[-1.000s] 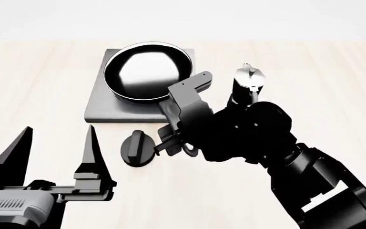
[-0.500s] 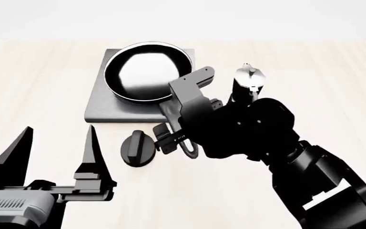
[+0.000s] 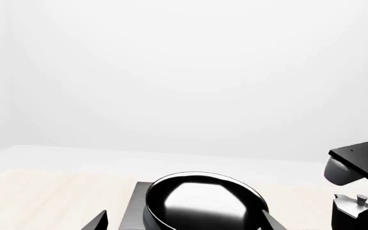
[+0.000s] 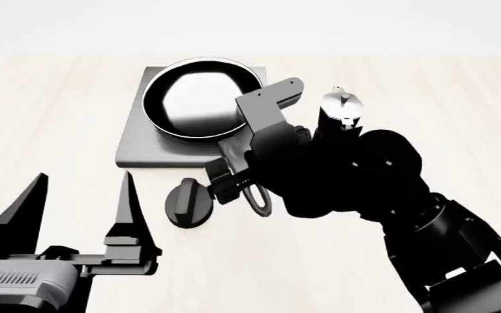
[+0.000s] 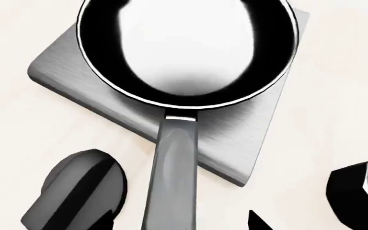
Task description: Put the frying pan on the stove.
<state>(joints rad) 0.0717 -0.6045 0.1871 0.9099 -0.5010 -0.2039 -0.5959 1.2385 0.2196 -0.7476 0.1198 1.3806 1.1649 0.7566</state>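
Observation:
The glossy black frying pan (image 4: 200,98) sits flat on the grey stove (image 4: 146,149), and its long handle (image 5: 174,172) reaches out past the plate's edge. My right gripper (image 5: 180,221) is open over the handle's outer part, one fingertip (image 5: 106,220) on each side and clear of it. In the head view the right gripper (image 4: 231,182) mostly covers the handle; the end loop (image 4: 259,201) and the part next to the pan show. My left gripper (image 4: 78,205) is open and empty near the table's front left. The left wrist view shows the pan (image 3: 203,201) on the stove (image 3: 132,213).
A small black round knob (image 4: 188,203) lies on the table just in front of the stove, beside the handle. A black-and-silver moka pot (image 4: 340,107) stands to the right of the stove, close behind my right arm. The light wooden table (image 4: 50,111) stretches left.
My right arm has lifted and shifted slightly to the right, uncovering the handle's end loop. The pan stays put on the stove. My left gripper has barely moved.

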